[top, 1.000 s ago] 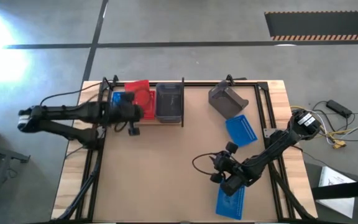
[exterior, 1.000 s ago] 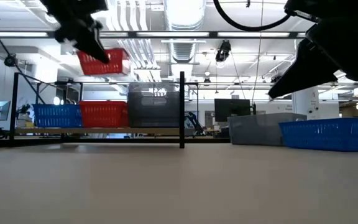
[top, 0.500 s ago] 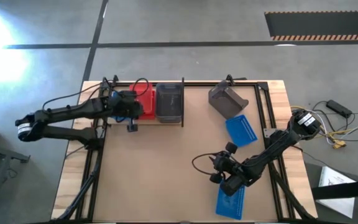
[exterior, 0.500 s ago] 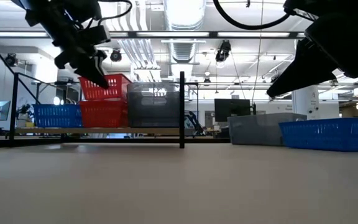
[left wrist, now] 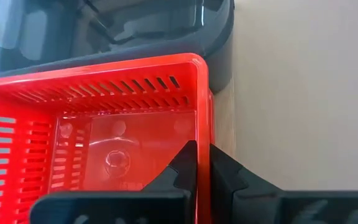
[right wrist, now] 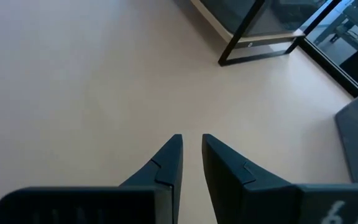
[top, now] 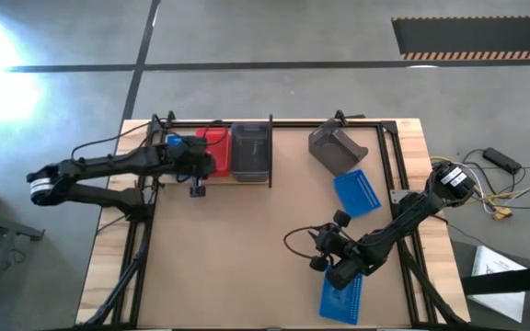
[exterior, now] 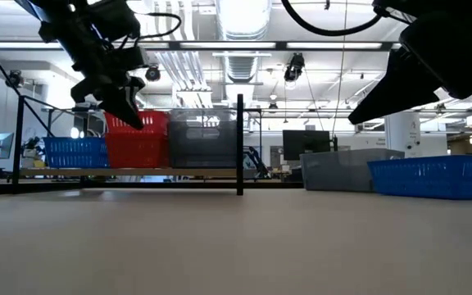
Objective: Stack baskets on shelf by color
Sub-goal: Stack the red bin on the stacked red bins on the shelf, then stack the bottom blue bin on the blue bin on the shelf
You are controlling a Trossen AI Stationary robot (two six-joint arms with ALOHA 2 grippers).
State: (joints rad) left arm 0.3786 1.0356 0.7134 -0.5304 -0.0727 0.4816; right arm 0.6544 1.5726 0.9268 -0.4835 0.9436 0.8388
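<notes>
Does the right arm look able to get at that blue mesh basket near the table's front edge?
Probably yes. The right end effector hangs empty, fingers slightly apart, just beside the blue plastic mesh basket, with only bare tabletop between them.

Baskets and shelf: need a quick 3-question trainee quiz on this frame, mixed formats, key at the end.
1. True or false: the left gripper is shut on the wall of a red basket.
2. Multiple choice: which basket on the shelf stands next to the dark upright divider? A) the blue basket on the shelf B) the red one C) the dark grey basket
3. Fill in: the right gripper hangs over bare table and holds ____.

Key: 1 true. 2 C, the dark grey basket; the blue basket on the shelf is at the far end. 3 nothing.
</notes>
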